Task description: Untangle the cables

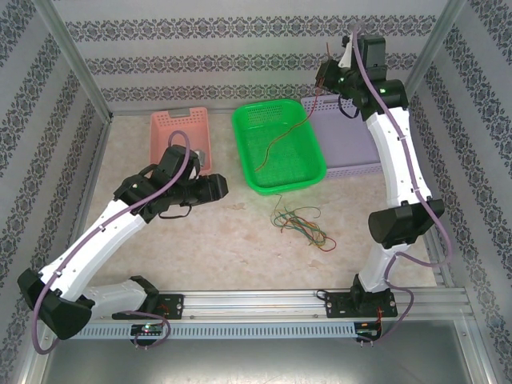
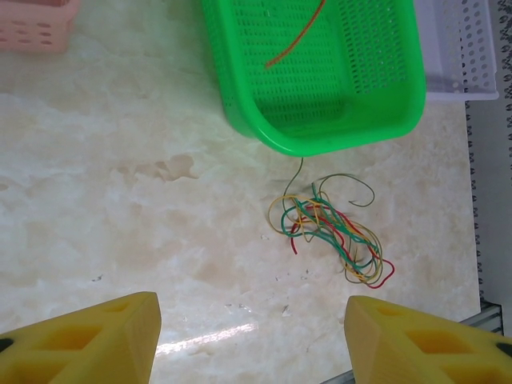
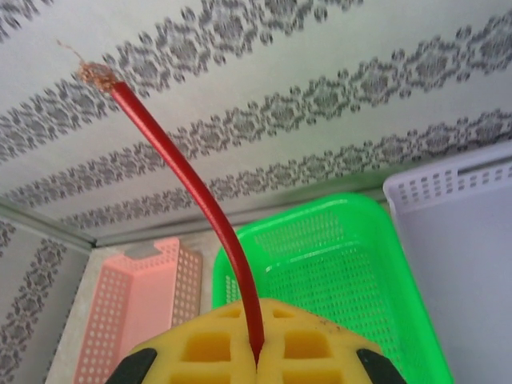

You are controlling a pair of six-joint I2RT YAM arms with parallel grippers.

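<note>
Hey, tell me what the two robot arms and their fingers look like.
The left arm and right arm have white shells with black joints. A thin purple cable runs along each. The fingers are chunky yellow blocks with square hollows.

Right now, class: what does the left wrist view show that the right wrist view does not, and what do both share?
Left wrist view: the tangle of cables on the table beside the green basket, and the left gripper open. Right wrist view: the right gripper shut on a red cable, its frayed end raised against the patterned wall. Both: the green basket, the pink basket and the pale lilac basket.
</note>
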